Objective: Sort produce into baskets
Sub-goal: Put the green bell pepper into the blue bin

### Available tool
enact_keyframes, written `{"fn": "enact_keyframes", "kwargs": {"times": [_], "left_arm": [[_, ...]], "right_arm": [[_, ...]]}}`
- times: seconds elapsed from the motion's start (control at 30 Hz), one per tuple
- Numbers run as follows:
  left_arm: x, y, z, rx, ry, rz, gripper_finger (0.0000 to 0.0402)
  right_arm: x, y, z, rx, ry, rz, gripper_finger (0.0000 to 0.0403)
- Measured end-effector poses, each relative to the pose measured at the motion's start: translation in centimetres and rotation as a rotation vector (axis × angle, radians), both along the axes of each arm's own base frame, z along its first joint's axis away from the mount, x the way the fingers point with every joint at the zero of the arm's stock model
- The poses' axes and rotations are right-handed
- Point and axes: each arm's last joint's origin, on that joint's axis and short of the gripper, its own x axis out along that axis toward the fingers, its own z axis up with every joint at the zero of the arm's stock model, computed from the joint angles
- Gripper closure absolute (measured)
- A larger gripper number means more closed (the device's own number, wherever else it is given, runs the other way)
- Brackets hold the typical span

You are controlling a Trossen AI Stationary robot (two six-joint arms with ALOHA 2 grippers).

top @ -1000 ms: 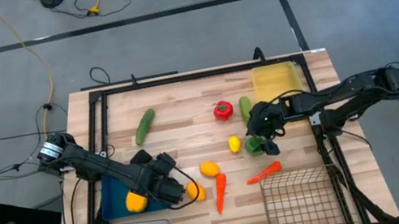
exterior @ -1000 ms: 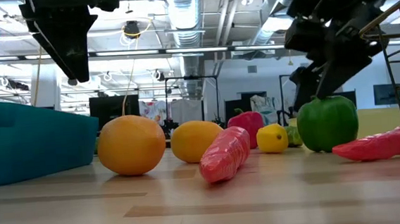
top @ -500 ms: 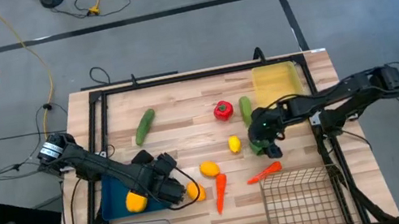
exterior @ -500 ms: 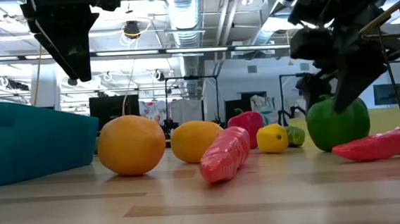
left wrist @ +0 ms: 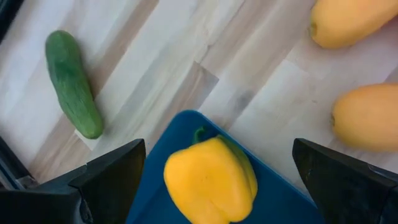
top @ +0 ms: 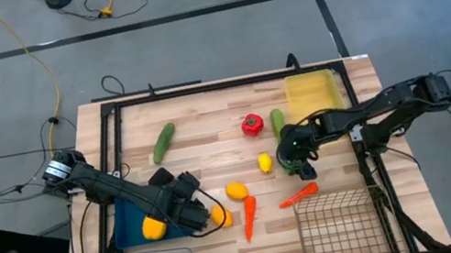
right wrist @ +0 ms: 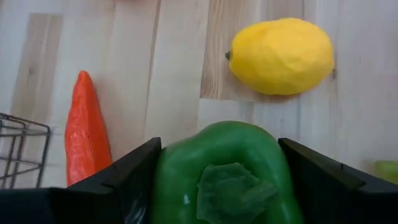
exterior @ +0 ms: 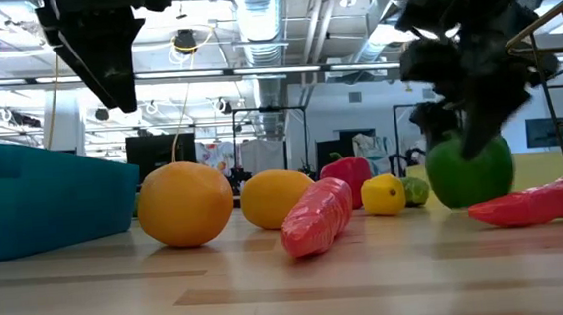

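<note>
a glossy green toy bell pepper point(right wrist: 224, 180) with a paler green stem cap is sitting between the right gripper's point(right wrist: 219, 186) two dark fingers point(right wrist: 121, 180), one finger flanking each side of it and both lying right against its flanks. beyond it a bright yellow toy lemon point(right wrist: 281, 56) is resting on the pale wooden plank tabletop point(right wrist: 93, 43), near the pepper but apart from it. a ridged orange toy carrot point(right wrist: 85, 129) is lying off to one side, just beside the corner of a dark wire mesh basket point(right wrist: 18, 149).
</note>
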Motion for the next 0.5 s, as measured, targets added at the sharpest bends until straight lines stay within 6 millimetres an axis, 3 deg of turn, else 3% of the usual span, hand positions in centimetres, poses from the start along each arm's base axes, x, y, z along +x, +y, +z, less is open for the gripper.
{"fn": "enact_keyframes", "kwargs": {"times": [0.13, 0.3, 0.5], "left_arm": [[-0.5, 0.3, 1.0, -0.004, -0.032, 0.002, 0.0008], [-2.0, 1.2, 3.7, -0.004, -0.137, 0.000, 0.0008], [-4.2, 2.4, 6.8, 0.021, -0.247, -0.052, 0.0008]], "right_arm": [[1.8, -0.1, 2.7, -0.030, -0.119, 0.038, 0.0076], [3.8, -0.1, 5.3, -0.042, -0.284, 0.041, 0.0076], [6.4, -0.2, 7.2, -0.056, -0.546, 0.038, 0.0076]]}}
